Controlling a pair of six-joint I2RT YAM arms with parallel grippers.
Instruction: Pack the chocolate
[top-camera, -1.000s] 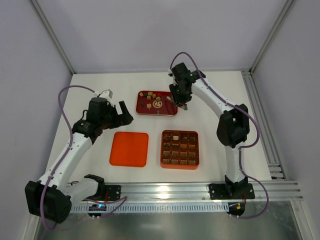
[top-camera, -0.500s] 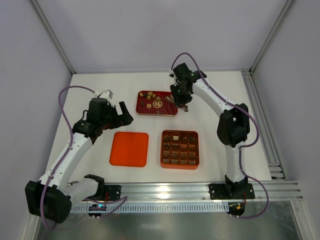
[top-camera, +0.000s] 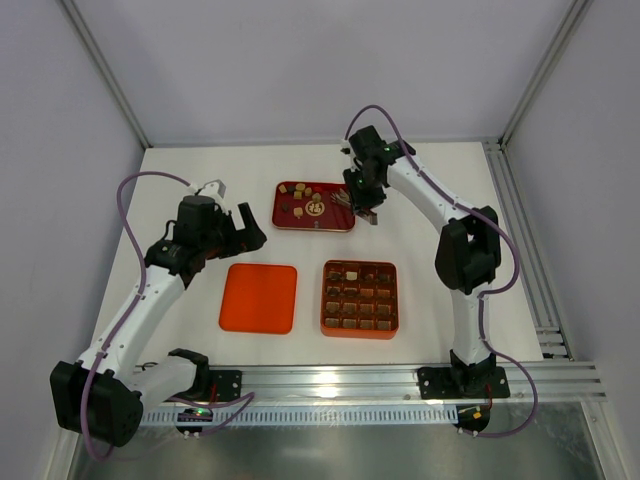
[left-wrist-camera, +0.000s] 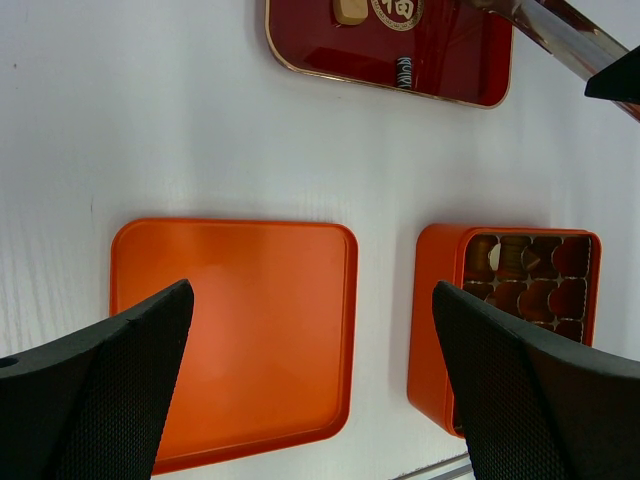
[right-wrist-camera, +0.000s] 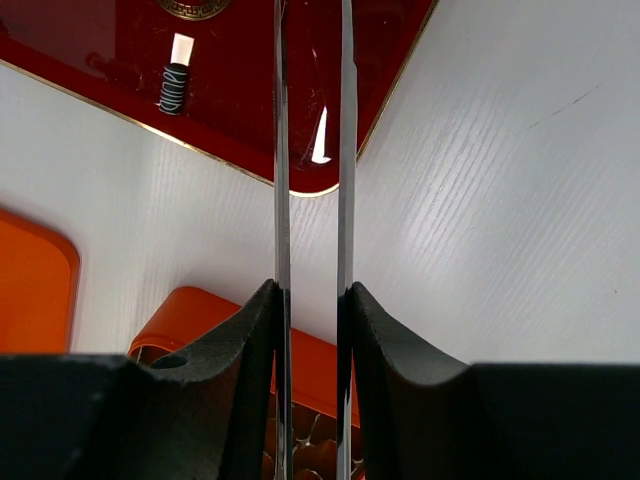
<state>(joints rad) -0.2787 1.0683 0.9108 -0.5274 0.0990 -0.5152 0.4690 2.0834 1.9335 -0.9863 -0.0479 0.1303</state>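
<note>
White, faintly grained table (top-camera: 200, 180) beneath left gripper (top-camera: 248, 228) and right gripper (top-camera: 362, 206). Beyond both, plain pale-lilac back wall (top-camera: 320, 60); matching side walls (top-camera: 40, 200) outboard of each. Slanting aluminium posts (top-camera: 105, 70) at far corners. Aluminium rail (top-camera: 330, 378) nearer the bases, glinting under soft, even light.

My tweezers (right-wrist-camera: 281, 150) run off the top of the right wrist view, so no clue whether the tips have anything pinched. The orange box (right-wrist-camera: 192, 312) is mostly tucked behind my right fingers (right-wrist-camera: 215, 400) there, and from overhead the chocolate (top-camera: 299, 198) on the red tray (top-camera: 283, 222) is tiny, but I can tell pale tan pieces from dark brown ones.
</note>
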